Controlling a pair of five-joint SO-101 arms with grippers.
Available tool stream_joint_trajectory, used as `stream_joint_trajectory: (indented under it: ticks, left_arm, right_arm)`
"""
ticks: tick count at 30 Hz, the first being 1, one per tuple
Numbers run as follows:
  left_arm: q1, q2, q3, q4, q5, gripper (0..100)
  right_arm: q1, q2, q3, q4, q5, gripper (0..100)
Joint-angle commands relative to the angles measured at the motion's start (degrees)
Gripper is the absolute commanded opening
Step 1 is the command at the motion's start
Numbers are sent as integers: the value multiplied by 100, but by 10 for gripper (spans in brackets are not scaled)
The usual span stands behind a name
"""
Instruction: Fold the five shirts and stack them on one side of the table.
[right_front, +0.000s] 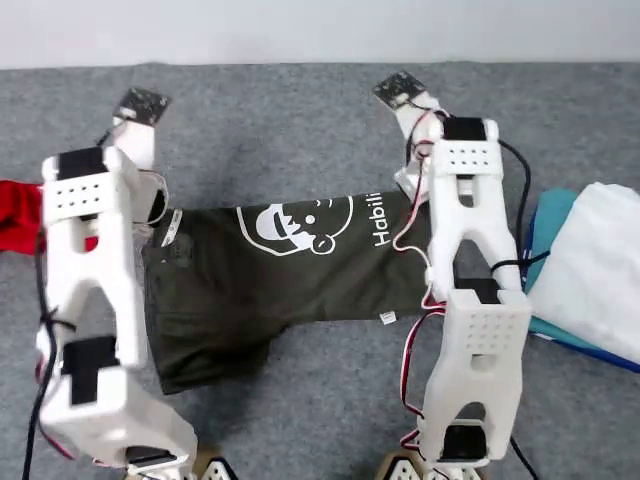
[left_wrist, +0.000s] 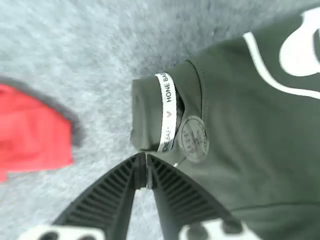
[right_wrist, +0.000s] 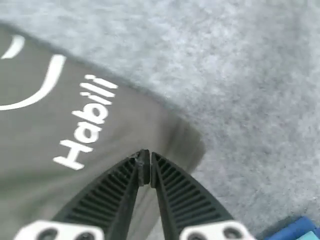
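A dark green shirt (right_front: 300, 270) with a white print lies flat across the middle of the grey table, its collar end toward the left arm. My left gripper (left_wrist: 146, 167) is shut, its tips empty above the collar edge beside the white neck label (left_wrist: 166, 112). At the opposite end, my right gripper (right_wrist: 145, 162) is shut and empty above the shirt (right_wrist: 75, 150) near its corner, next to the white lettering. In the high view the left gripper (right_front: 158, 212) and right gripper (right_front: 410, 190) sit at the shirt's two far corners.
A red shirt (right_front: 15, 215) lies at the table's left edge, close to the left arm. At the right side a white folded shirt (right_front: 600, 270) rests on a teal one (right_front: 550, 220) and a blue one. Bare grey table (right_front: 280, 120) stretches behind the green shirt.
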Motion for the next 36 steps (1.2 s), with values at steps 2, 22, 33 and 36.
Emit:
stream_joint_trajectory:
  ticks: [2,22,33,36]
  left_arm:
    - [-457,-1152,-198,536,35,6]
    - [-5169,-1662,1086,0,-1046,6]
    - [-5495,-1670,2193,-774,-1073,6]
    - [-5495,-1670,2343,-870,-1073,6]
  right_arm:
    - [-453,-92,-967,1191,-70,9]
    - [-3231,-1736,510,2325,-826,10]
    - [-5490,-1727,1099,2299,-976,181]
    - [-5877,-1552,1099,2211,-985,180]
